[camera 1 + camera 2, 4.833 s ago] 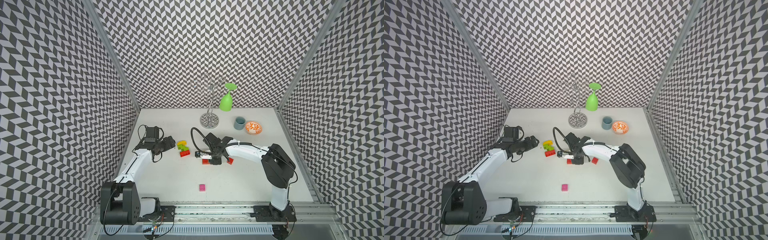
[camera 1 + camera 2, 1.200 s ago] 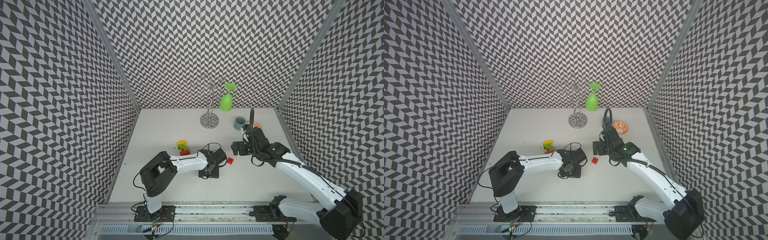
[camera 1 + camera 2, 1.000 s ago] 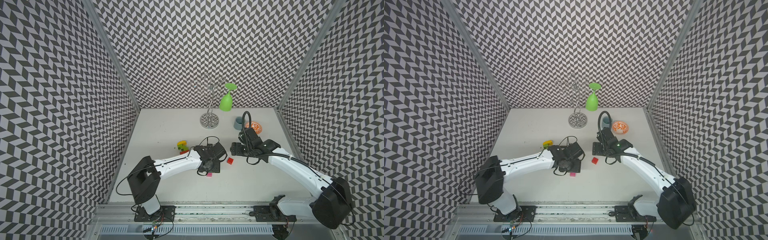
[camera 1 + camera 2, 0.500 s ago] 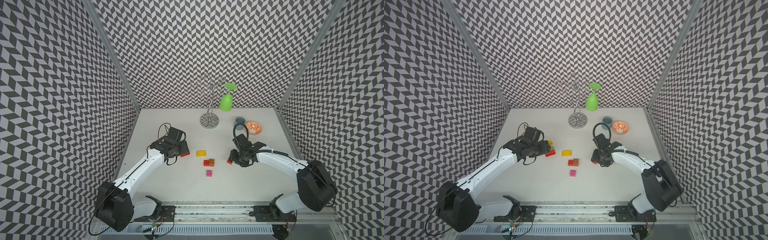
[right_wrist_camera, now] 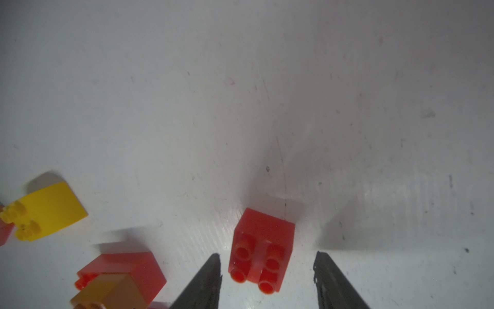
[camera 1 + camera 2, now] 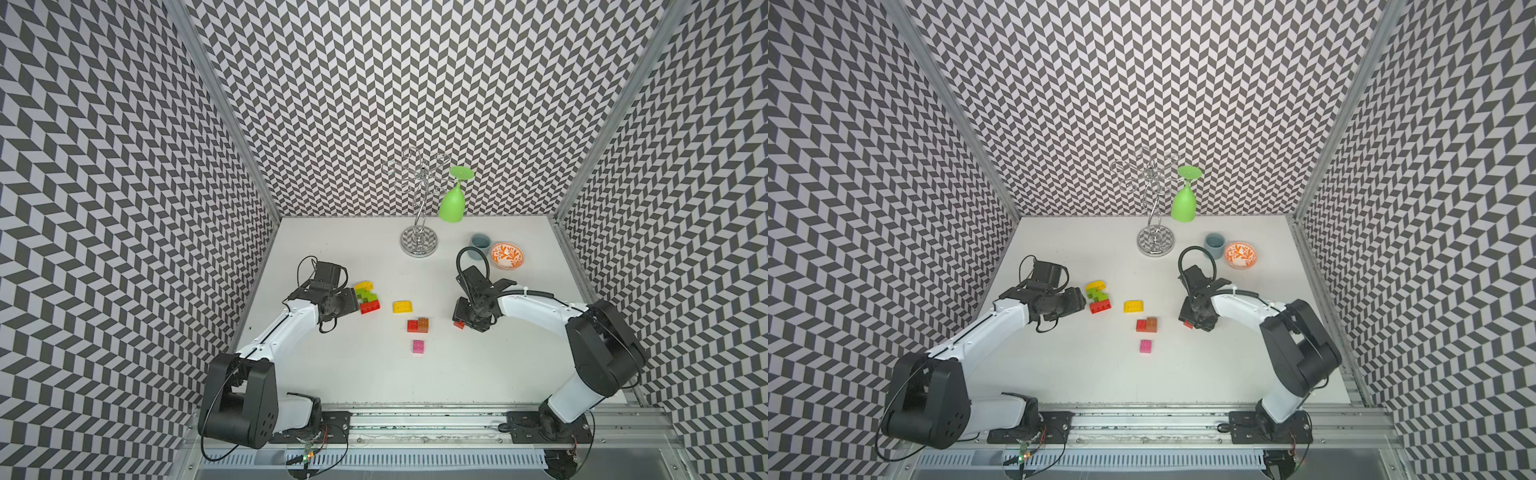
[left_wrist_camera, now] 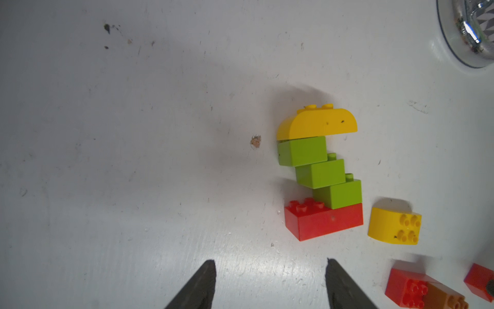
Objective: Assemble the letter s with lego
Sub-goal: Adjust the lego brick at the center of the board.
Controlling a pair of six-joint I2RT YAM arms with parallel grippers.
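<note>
The lego stack (image 6: 366,296) lies at the left of the table: a rounded yellow brick (image 7: 316,124), three lime green bricks (image 7: 320,171) stepped below it, and a long red brick (image 7: 323,220). My left gripper (image 7: 270,263) is open and empty, just short of the stack's red end. A loose yellow brick (image 6: 402,307), a joined red and brown pair (image 6: 417,325) and a pink brick (image 6: 418,346) lie mid-table. My right gripper (image 5: 267,258) is open and straddles the small red brick (image 5: 263,248), with a gap on each side.
At the back stand a chrome glass rack (image 6: 419,245) with a hanging green wineglass (image 6: 452,203), a blue cup (image 6: 480,241) and an orange patterned bowl (image 6: 507,255). Patterned walls enclose three sides of the table.
Over the last second my left arm swung back from mid-table to the stack's left side. My right arm came down onto the small red brick.
</note>
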